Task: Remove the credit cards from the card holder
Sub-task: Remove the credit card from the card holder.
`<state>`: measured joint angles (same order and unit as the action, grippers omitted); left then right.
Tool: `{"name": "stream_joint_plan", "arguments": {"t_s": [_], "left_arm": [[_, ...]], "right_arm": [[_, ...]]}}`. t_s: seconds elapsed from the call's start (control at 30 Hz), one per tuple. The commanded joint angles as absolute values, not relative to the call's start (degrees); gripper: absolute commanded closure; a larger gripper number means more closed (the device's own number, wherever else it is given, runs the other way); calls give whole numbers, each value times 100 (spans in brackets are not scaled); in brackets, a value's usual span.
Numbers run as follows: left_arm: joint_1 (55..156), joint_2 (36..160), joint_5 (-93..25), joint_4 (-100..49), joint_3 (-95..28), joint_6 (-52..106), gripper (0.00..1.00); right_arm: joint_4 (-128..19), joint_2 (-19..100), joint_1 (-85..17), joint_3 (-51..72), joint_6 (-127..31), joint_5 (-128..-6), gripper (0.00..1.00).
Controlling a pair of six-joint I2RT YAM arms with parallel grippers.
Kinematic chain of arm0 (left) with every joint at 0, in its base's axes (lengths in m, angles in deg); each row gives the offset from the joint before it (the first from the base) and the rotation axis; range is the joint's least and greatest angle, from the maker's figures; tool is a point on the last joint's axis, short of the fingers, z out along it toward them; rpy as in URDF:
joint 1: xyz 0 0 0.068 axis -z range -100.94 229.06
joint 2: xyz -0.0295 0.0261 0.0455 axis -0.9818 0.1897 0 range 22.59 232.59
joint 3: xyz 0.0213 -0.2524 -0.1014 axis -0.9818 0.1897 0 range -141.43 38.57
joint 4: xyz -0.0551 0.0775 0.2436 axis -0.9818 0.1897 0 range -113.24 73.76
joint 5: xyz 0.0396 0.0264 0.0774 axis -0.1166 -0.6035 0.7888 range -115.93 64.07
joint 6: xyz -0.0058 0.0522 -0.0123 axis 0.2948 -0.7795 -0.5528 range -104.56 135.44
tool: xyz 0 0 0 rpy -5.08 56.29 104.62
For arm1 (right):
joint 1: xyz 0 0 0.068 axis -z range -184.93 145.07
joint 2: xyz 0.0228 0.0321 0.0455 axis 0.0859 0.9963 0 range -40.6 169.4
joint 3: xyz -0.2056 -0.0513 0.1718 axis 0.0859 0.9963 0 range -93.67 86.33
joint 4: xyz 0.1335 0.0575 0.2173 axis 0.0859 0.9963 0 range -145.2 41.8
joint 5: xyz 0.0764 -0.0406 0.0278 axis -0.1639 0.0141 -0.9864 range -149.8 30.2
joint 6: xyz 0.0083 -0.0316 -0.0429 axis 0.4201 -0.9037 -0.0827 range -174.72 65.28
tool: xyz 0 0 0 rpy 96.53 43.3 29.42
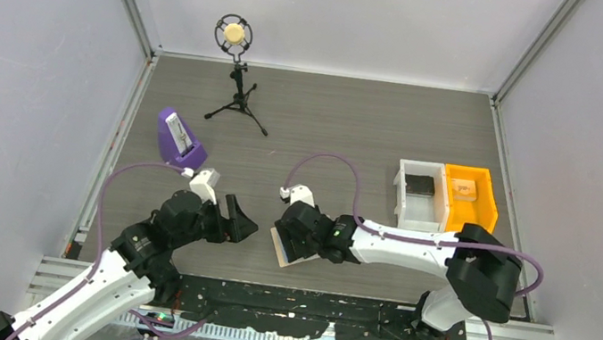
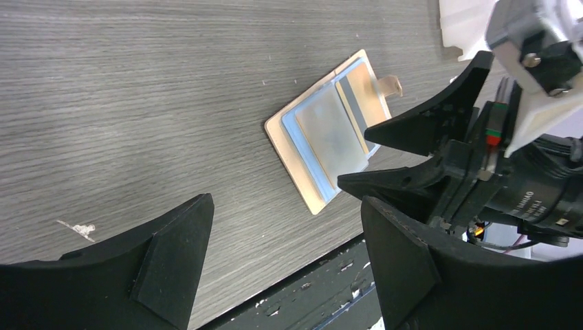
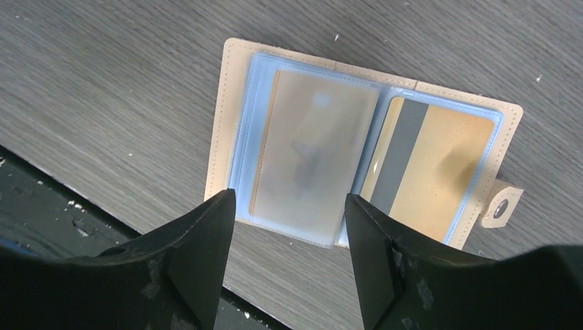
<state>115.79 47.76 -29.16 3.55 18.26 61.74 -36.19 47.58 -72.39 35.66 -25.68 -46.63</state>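
From above, my left end effector (image 1: 242, 221) hovers left of center over the counter (image 1: 359, 124), jaws spread and empty. My right end effector (image 1: 287, 240) is just beside it, above the card holder (image 1: 293, 261) near the lower middle.

In the left wrist view, my left fingers (image 2: 172, 254) stand wide at the bottom. The card holder lies open right of center, with the right fingers over its right part.

In the right wrist view, my right jaws are parted and grip nothing. The card holder lies flat mid-frame with the credit cards (image 3: 440, 172) in its blue sleeves, one hazy on the left and one gold with a dark stripe on the right.
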Motion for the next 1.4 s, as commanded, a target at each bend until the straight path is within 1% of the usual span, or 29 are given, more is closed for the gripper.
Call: {"name": "stream_joint_plan", "arguments": {"t_s": [0.0, 0.53, 0.67, 0.73, 0.87, 0.93, 1.2, 1.37], "left_arm": [[11565, 4593, -2710, 341, 1827, 6220, 18], [11564, 4516, -2731, 278, 1897, 6255, 18], [11558, 4553, -2719, 299, 1865, 6223, 18], [11560, 4565, -2709, 312, 1846, 6211, 18], [11570, 4585, -2688, 321, 1845, 6202, 18], [11570, 4600, -2677, 313, 1845, 6202, 18], [11566, 4857, -2813, 131, 1875, 6194, 18], [11564, 5195, -3019, -110, 1871, 6211, 18]], "right_arm": [[-3523, 4930, -7310, 3251, -2622, -4239, 33], [-3521, 5342, -7361, 3120, -2822, -4335, 32], [-3362, 5483, -7397, 2995, -2827, -4194, 33], [-3292, 5536, -7412, 2947, -2826, -4154, 34], [-3391, 5480, -7410, 3010, -2770, -4178, 42], [-3548, 5371, -7405, 3102, -2713, -4239, 43], [-4271, 5024, -7132, 3494, -2468, -4835, 43], [-5077, 4660, -6677, 4037, -2158, -5750, 44]]}}
